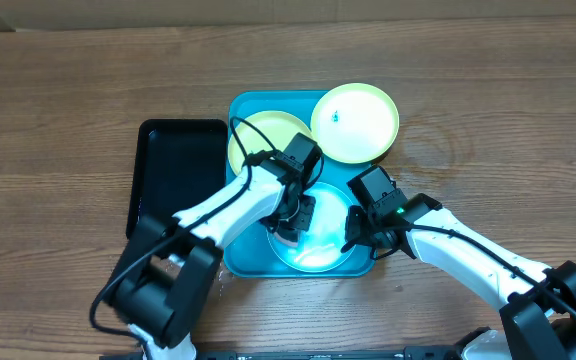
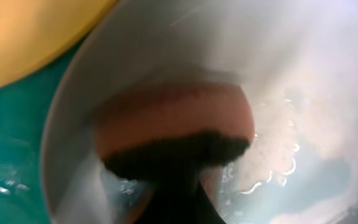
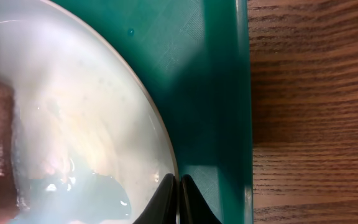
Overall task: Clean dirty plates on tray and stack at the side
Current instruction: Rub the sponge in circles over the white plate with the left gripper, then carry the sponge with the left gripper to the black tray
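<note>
In the near half of the turquoise tray [image 1: 268,100], on a wooden surface [image 1: 488,90]: a light blue plate [image 1: 323,250], with the left pincer [image 1: 290,225] closed on a brown sponge [image 2: 173,124] against it. At that plate's right rim, the right pincer [image 3: 179,196], clamped on the edge. Farther back, one yellow-green plate [image 1: 258,135] inside the tray at far left and a second yellow-green plate [image 1: 356,122] over its far right corner; left of the tray, a black tray [image 1: 178,170].

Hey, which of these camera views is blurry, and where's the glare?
Left wrist view: badly out of focus, the blue plate and a brown blob smeared soft. Right wrist view: sharp on the wooden table, white glare across the plate. Overhead view: clear, bright sheen on that plate.
</note>
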